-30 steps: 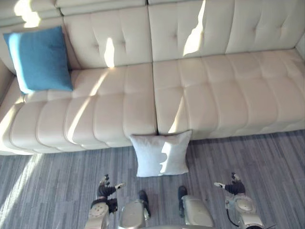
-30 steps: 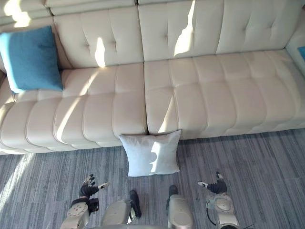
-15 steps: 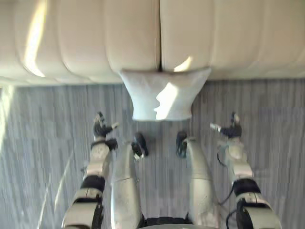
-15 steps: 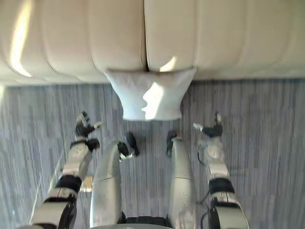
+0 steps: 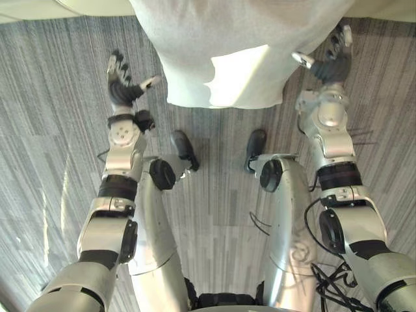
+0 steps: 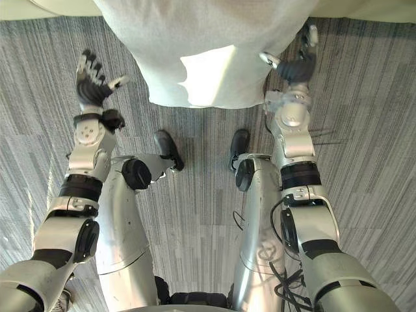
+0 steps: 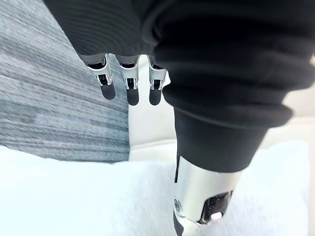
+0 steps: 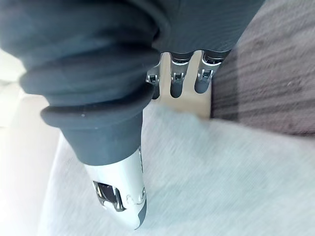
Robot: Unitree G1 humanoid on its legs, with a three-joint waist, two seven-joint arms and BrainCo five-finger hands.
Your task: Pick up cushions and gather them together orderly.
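Your white cushion (image 5: 221, 58) sits on the grey floor (image 5: 52, 110) at the sofa's (image 5: 32, 6) front edge, between both hands. Your left hand (image 5: 122, 90) is open, fingers straight, near its left side. Your right hand (image 5: 328, 64) is open too, just beside its right edge

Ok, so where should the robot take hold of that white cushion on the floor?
Probably by its two side edges, one open hand coming in from each side: the white cushion is broad and soft, and the left hand and right hand flank it.
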